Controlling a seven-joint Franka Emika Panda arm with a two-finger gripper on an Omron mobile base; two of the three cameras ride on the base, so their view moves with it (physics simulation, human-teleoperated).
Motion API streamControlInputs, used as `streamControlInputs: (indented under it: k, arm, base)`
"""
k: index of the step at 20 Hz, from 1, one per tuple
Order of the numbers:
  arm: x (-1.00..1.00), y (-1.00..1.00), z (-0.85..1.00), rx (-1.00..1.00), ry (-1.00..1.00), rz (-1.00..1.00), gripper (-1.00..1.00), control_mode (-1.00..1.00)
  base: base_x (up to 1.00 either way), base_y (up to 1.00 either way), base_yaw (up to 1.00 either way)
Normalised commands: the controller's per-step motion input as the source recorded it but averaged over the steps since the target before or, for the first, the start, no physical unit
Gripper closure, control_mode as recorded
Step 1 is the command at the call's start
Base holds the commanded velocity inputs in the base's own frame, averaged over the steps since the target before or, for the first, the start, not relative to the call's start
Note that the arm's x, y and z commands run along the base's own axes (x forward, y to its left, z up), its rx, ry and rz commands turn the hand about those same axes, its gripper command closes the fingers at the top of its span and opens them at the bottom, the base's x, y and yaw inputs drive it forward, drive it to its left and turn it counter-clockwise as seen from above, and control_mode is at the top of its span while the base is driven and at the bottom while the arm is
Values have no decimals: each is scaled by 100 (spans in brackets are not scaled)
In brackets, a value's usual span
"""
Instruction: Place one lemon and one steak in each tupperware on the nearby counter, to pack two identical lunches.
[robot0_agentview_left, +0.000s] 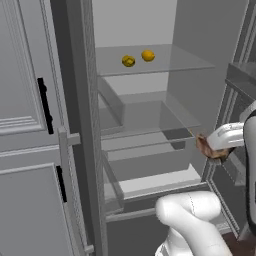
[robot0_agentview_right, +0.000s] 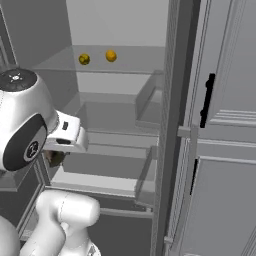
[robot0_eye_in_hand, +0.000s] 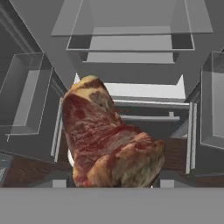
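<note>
**Steak in the claw at the open fridge; lemons not yet picked**

The darker brownish-red steak with pale fat edges sits right up against the hand camera. You see it in the hand view rising from between the fingertips, which it hides, so judge the claw clamped on this steak. In the left base view the same meat hangs at the end of the white wrist, just outside the fridge's right wall, level with the lower drawers.

Two lemons lie on the upper clear glass shelf: the dull yellow one with dark marks on the left, the brighter orange-yellow one just beside it, a little further back. They are apart, not touching. The right base view shows both on that shelf too.

Below them, clear drawers stand partly pulled out. To the left of the open fridge, a grey panelled cabinet door carries black handles.

Progress, as you can judge it: early. One steak is lifted and needs carrying to the counter. Both lemons remain on the shelf. For the second steak and the tupperwares, these views tell you nothing about what has been packed. Expect a base move away from the fridge before any placing.
</note>
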Motion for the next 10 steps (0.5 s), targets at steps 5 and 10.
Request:
streamControlInputs:
  k: [5,10]
  arm:
    - [0,0,0,0,0,0,100,100]
    - [0,0,0,0,0,0,100,100]
  base:
    - [-100,2,0]
    - [-100,31,6]
